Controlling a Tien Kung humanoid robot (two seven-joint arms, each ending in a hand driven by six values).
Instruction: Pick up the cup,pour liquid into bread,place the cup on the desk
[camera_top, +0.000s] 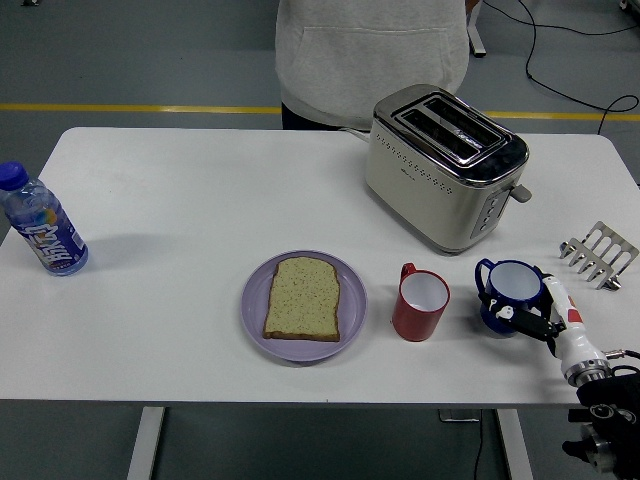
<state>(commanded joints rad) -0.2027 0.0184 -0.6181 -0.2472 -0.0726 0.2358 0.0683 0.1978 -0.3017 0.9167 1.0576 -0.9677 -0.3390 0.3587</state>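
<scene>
- Blue cup (511, 294) is gripped by fingers (522, 314) of the right hand (548, 316), right of the red mug (419, 303).
- Pick-up step is judged in hand; whether it is clear of the worktop (200, 200) cannot be told.
- Carrying leftward to the bread (303, 298) and tilting is called for next.
</scene>
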